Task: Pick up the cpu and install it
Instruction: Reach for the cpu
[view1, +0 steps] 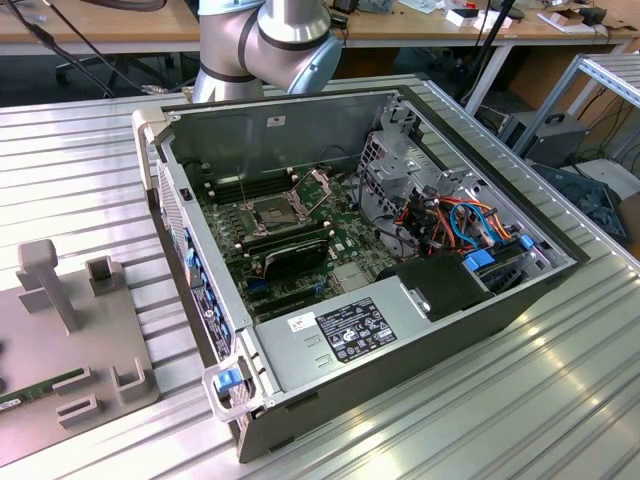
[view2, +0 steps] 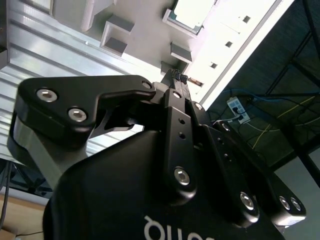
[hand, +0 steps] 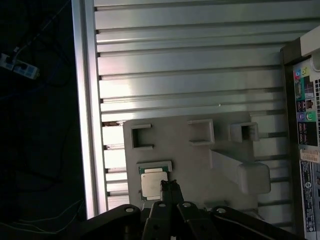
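The cpu (hand: 152, 184), a small silver-grey square chip, lies flat in a raised holder on the grey fixture plate (hand: 200, 165). In the second wrist view the cpu (view2: 192, 12) sits at the plate's edge. My gripper (hand: 170, 186) hovers above the plate just beside the chip, apart from it. Its two black fingers are shut together with nothing between them, and the gripper (view2: 177, 80) looks the same in the second wrist view. In the exterior view the dark socket (view1: 272, 212) on the motherboard has its metal frame (view1: 315, 185) hinged up.
The open computer case (view1: 300, 130) lies on the ribbed metal table (view1: 80, 150), with the fixture plate (view1: 100, 350) at the exterior view's left. An upright post (hand: 252, 175) and several small brackets stand on the plate. The table's edge (hand: 85, 100) runs close by.
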